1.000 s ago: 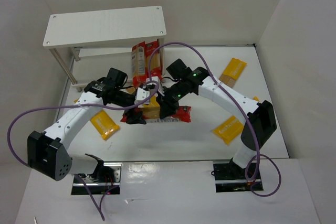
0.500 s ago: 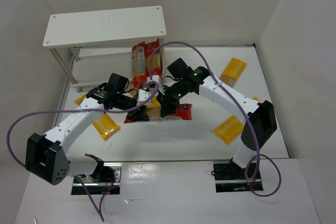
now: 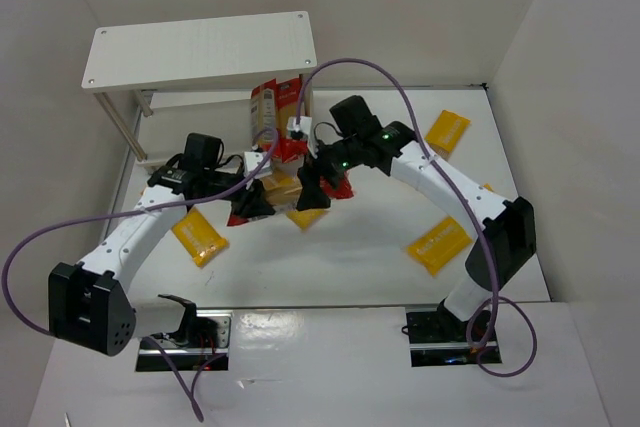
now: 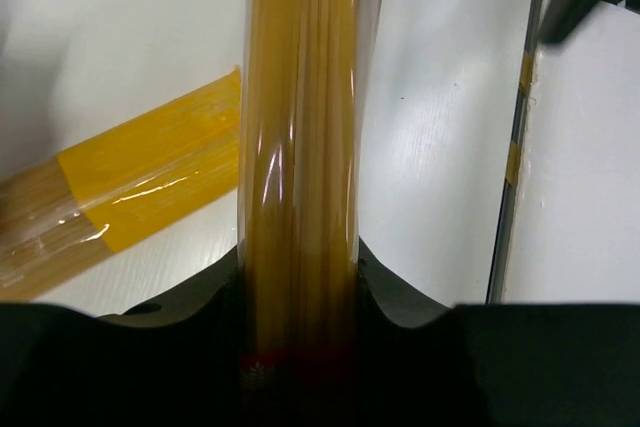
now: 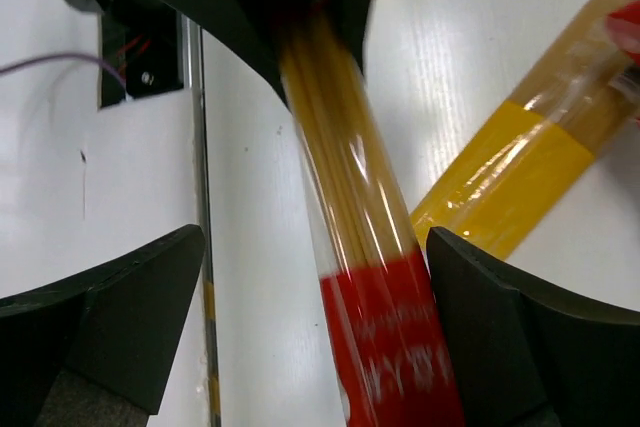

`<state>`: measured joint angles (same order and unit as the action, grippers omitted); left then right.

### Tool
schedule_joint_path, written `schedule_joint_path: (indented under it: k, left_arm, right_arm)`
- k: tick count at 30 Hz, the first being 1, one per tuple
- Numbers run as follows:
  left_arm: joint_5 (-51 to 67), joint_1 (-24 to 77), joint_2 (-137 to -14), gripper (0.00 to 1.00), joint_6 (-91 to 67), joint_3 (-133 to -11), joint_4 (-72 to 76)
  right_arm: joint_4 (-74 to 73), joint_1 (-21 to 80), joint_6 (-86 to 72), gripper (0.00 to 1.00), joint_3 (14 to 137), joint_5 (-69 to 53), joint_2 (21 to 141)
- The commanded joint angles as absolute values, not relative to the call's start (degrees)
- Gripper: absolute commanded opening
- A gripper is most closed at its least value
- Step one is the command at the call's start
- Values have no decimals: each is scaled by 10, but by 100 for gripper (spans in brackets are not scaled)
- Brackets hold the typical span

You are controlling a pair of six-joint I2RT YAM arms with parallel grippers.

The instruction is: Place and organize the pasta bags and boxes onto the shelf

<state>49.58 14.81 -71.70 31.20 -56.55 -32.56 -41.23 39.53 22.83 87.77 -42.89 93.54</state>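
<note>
Spaghetti in a red pack, clear-windowed over pale-gold sticks, sits raised over the middle of the bench, near side of the white shelf. It looks light, long and slick-filmed, with brittle contents; I judge a hold across the narrow width near mid-length safest. The left pincer is clamped on it toward one end. The right pincer stands wide, straddling it. A yellow-orange pack lies beneath.
</note>
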Motion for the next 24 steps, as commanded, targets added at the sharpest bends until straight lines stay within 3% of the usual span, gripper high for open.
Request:
schedule_joint_path:
  k: [1, 11, 24]
  left_arm:
    - [558, 126, -699, 0, 291, -573, -278]
    - [528, 70, -661, 0, 252, -566, -276]
    - [233, 45, -542, 0, 57, -541, -238]
  right_arm:
    - [-359, 333, 170, 100, 903, -460, 896]
    - [-346, 192, 152, 100, 887, -439, 835]
    - [-362, 163, 115, 100, 803, -281, 747]
